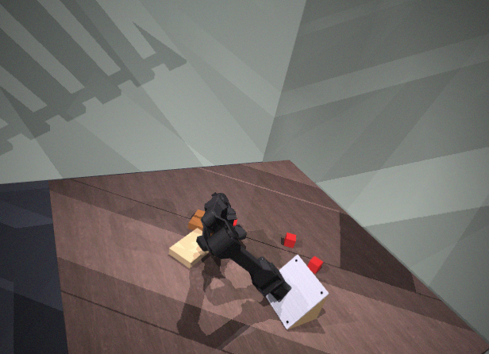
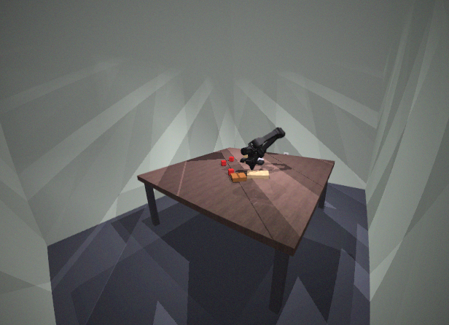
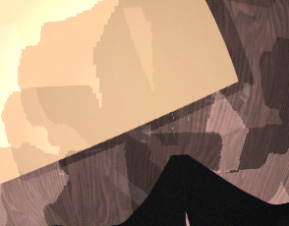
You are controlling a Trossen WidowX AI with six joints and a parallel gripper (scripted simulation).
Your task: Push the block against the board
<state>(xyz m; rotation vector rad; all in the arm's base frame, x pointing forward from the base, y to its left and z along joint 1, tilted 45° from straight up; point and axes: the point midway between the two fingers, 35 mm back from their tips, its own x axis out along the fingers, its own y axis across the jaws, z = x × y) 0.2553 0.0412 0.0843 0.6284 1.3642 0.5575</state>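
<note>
The square block, orange (image 1: 195, 223) (image 2: 239, 177), lies flat on the table, partly behind the arm in the top view. The board, pale yellow (image 1: 184, 249) (image 2: 258, 175) (image 3: 156, 64), lies flat beside it. In the exterior view their near ends look very close together; whether whole sides touch or edges are even, I cannot tell. My gripper (image 2: 252, 167) (image 3: 178, 162) is shut and empty. Its tips are low at the side of the board away from the exterior camera. The wrist view shows a strip of table between the fingertips and the board's long side. The arm hides the tips in the top view.
A red cube (image 1: 235, 222) (image 2: 231, 171) lies close to the orange block. Two more red cubes, one here (image 1: 290, 240) (image 2: 224, 163) and one here (image 1: 316, 264) (image 2: 231, 159), lie farther toward the arm's base. The arm rises from a white sloped mount (image 1: 306, 297).
</note>
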